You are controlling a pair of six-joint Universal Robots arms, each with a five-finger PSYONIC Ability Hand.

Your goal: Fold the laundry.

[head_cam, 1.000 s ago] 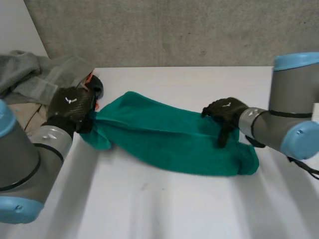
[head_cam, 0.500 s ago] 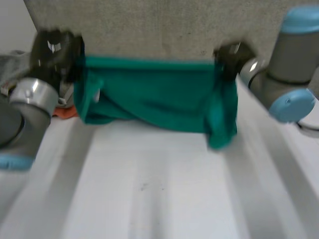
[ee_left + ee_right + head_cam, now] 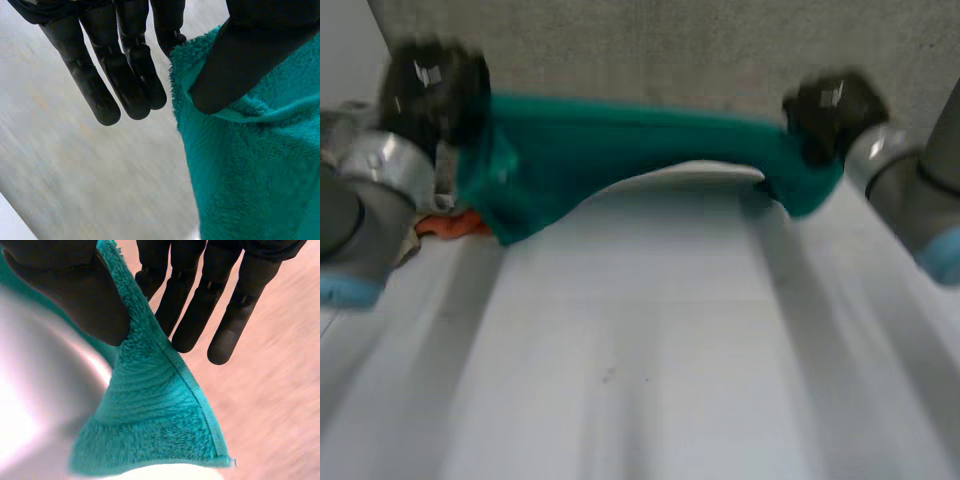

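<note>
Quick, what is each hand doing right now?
Left hand: shut, pinching the green towel.
Right hand: shut, pinching the green towel too.

Orange item [image 3: 448, 225] partly behind towel [image 3: 620, 145]

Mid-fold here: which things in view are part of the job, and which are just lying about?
Part of the job:
green towel, stretched between the hands
left hand, pinching one end
right hand, pinching the other end

Lying about:
orange item on the white table near the left hand, too blurred to identify
</note>
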